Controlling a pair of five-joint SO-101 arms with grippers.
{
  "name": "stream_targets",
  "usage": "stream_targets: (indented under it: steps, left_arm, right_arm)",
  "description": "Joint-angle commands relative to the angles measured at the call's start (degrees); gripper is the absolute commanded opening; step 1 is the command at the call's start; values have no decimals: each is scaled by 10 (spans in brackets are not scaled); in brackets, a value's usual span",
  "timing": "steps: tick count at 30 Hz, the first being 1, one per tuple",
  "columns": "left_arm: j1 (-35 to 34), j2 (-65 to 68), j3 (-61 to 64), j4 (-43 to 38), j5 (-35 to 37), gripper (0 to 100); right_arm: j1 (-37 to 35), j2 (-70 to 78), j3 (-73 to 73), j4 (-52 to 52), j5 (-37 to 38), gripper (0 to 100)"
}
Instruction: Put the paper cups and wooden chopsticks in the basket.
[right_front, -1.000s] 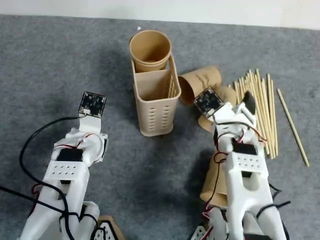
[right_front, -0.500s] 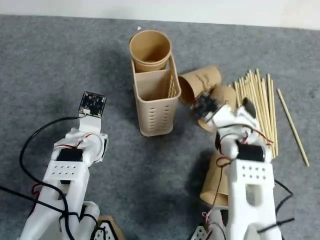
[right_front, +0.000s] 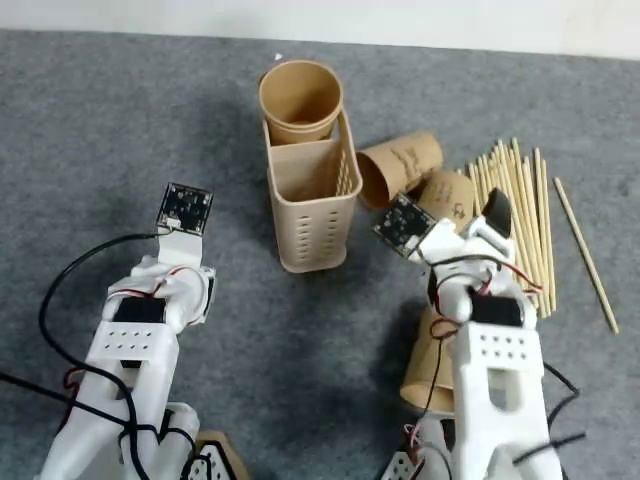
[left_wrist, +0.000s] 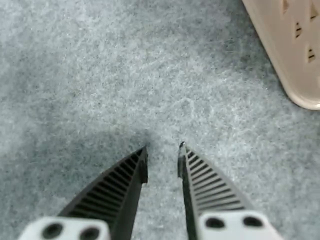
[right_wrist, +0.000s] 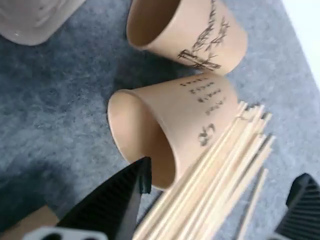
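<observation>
White moulded-plastic left arm (right_front: 130, 350) trailed a looping black cable (right_front: 70, 268); the matching white right arm (right_front: 495, 370) showed thin red wires (right_front: 436, 316). Each wore a small black square circuit board (right_front: 185, 208). Jaws were black, ribbed, tapering, on white screw-holed mounts (left_wrist: 65, 231).

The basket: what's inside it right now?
A paper cup stands upright in the far compartment of the basket, apparently nested in another. The near compartment looks empty, though its wall hides the bottom.
</observation>
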Motion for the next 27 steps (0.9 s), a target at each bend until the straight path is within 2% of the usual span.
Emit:
stream_targets:
  steps: [1,7,11,13,15,19,24,27]
  left_arm:
    - [-3,-8,-2,-8,4,120]
    - [-3,-8,-2,-9,4,120]
    - [-2,-8,-2,-9,4,120]
    - [-2,-8,-2,-9,4,120]
    - [-2,-8,-2,-9,4,120]
    - [-2,-8,-2,-9,4,120]
    - [-1,-8,-2,-9,4,120]
    - [-1,-8,-2,-9,4,120]
  right_arm:
    - [-2,92,-22,-64,4,411]
    - [16,225,-133,-87,-15,381]
    - [44,233,-200,-87,-118,105]
    - [55,221,-225,-86,-135,0]
    - [65,205,-243,-75,-169,17]
    - [69,178,-312,34,-242,7]
    - [67,169,-521,217,-341,7]
    - [38,170,-662,295,-408,7]
